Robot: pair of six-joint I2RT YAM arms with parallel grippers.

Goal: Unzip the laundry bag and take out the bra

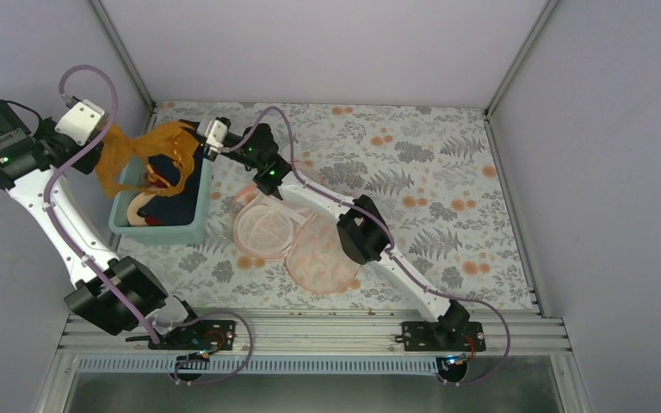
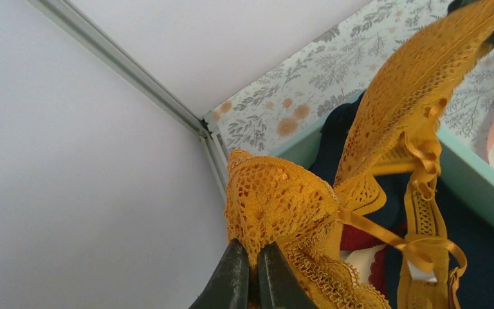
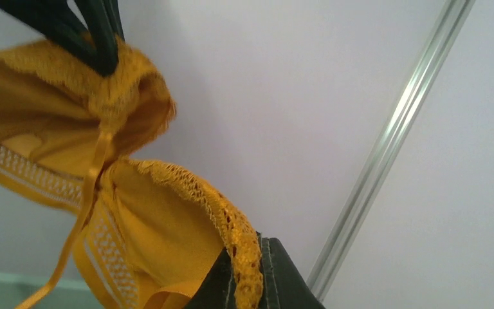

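The mustard lace bra hangs stretched between both grippers above the teal bin. My left gripper is shut on one cup, seen in the left wrist view with the lace pinched between the fingers. My right gripper is shut on the other cup's lace edge, seen in the right wrist view, where the bra fills the left. The laundry bag lies open on the table under the right arm, its pale lining showing.
The teal bin at the left holds navy, red and beige bras. The left wall and a metal corner post stand close behind the left gripper. The floral table cover spreads to the right.
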